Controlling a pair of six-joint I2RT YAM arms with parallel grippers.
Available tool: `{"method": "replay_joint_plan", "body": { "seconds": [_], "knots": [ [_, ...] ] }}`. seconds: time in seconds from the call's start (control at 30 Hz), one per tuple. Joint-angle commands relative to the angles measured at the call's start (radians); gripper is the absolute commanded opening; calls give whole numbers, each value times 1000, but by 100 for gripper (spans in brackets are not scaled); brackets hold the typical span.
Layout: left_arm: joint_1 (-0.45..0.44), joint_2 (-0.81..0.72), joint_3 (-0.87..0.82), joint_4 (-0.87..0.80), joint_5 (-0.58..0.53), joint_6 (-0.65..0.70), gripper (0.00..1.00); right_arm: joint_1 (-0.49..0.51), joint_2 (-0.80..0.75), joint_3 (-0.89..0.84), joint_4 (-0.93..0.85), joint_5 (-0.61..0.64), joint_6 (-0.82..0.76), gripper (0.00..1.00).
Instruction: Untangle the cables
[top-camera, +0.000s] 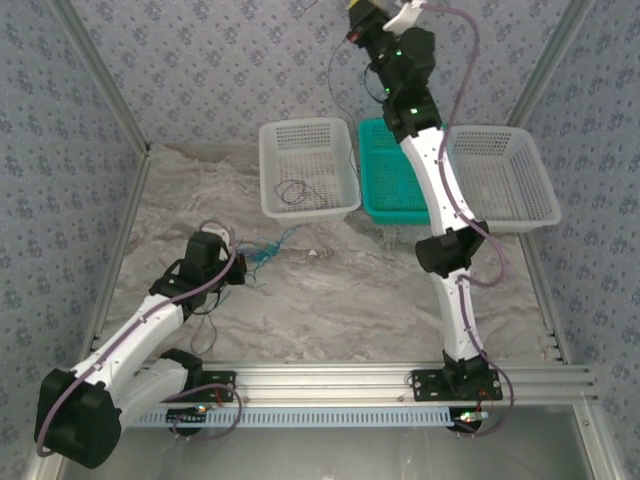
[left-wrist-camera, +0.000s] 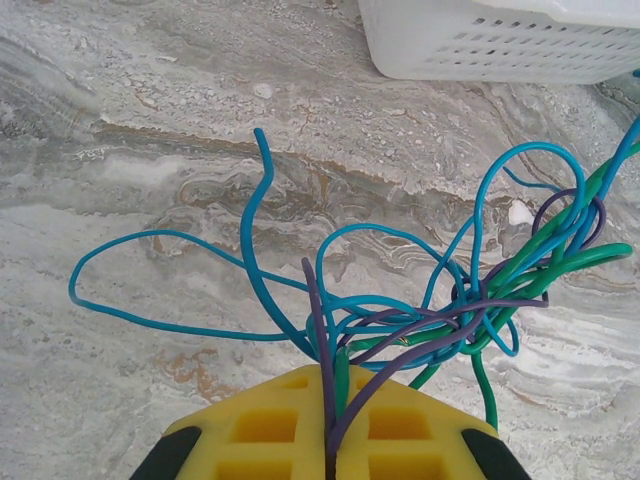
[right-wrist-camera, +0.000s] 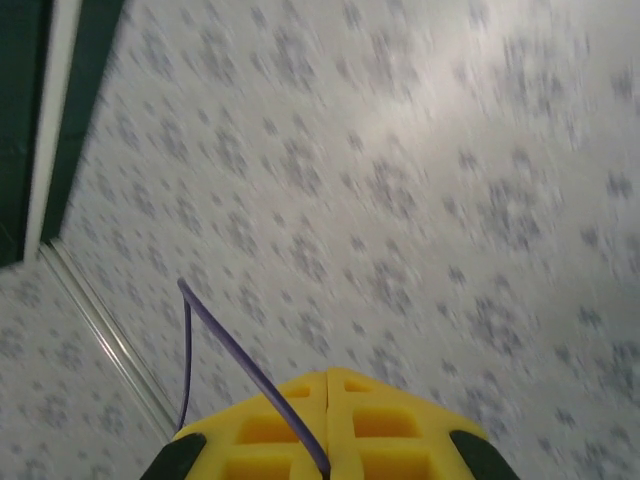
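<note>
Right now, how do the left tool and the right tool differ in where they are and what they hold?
The left tool sits low over the table, while the right tool is raised high before the patterned wall. The left tool pinches several strands of the tangled cables; the right tool pinches one purple cable. Both are yellow and shut on wire.

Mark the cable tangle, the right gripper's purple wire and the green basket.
cable tangle (left-wrist-camera: 455, 318), left wrist view, knotted middle.
purple wire (right-wrist-camera: 250, 375), right wrist view, midpoint.
green basket (top-camera: 388, 175), top external view, bare floor.
</note>
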Motion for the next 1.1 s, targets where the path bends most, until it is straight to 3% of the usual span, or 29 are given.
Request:
{"method": "replay_joint_plan", "body": {
  "seconds": [0.0, 0.1, 0.2, 0.27, 0.33, 0.43, 0.5, 0.63, 0.7, 0.8, 0.9, 0.97, 1.07],
  "knots": [
    [-13, 18, 18, 43, 10, -20, 0, 16, 76, -68, -160, -104, -62, 0],
    [-21, 30, 18, 57, 9, -26, 0, 44, 104, -213, -244, -89, -181, 0],
    [-23, 41, 28, 50, 8, -25, 0, 74, 184, -186, -418, -62, -294, 3],
    [-25, 40, 34, 44, 6, -22, 0, 89, 228, -107, -545, -64, -342, 35],
    [-25, 40, 39, 39, 3, -20, 0, 106, 208, -77, -607, -15, -376, 61],
    [-25, 43, 46, 36, 0, -20, 0, 126, 86, -138, -657, 63, -416, 81],
    [-28, 47, 50, 37, 1, -19, 0, 127, -12, -211, -663, 68, -410, 87],
    [-56, 66, 57, 57, 9, -5, 0, 124, -219, -406, -682, 39, -412, 90],
    [-82, 82, 73, 61, 10, 11, 0, 125, -346, -579, -657, 12, -468, 90],
    [-121, 105, 90, 64, 3, 39, 0, 117, -561, -960, -501, 77, -539, 90],
    [-150, 121, 89, 91, 3, 66, 0, 89, -689, -1243, -346, 13, -710, 84],
    [-166, 126, 88, 99, 0, 79, 0, 91, -679, -1267, -370, 55, -809, 81],
    [-179, 125, 82, 104, -3, 84, 0, 88, -577, -1151, -500, 44, -904, 75]
  ]
}}
